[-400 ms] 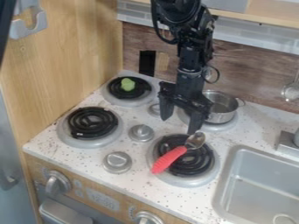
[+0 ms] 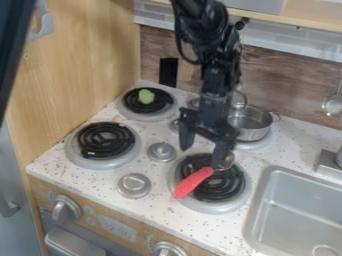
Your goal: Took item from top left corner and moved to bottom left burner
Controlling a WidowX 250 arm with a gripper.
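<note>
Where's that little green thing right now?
In the camera view, the green item sits toward the upper left, on the black coil of the rear left burner, near the wooden side wall.

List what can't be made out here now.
All in the camera view:
Spoon's bowl: partly hidden behind the end effector; whether they touch is unclear.
Back right burner: coil hidden by the pot.
Green item: too small to identify.
Sink: cut off by the right edge.
</note>
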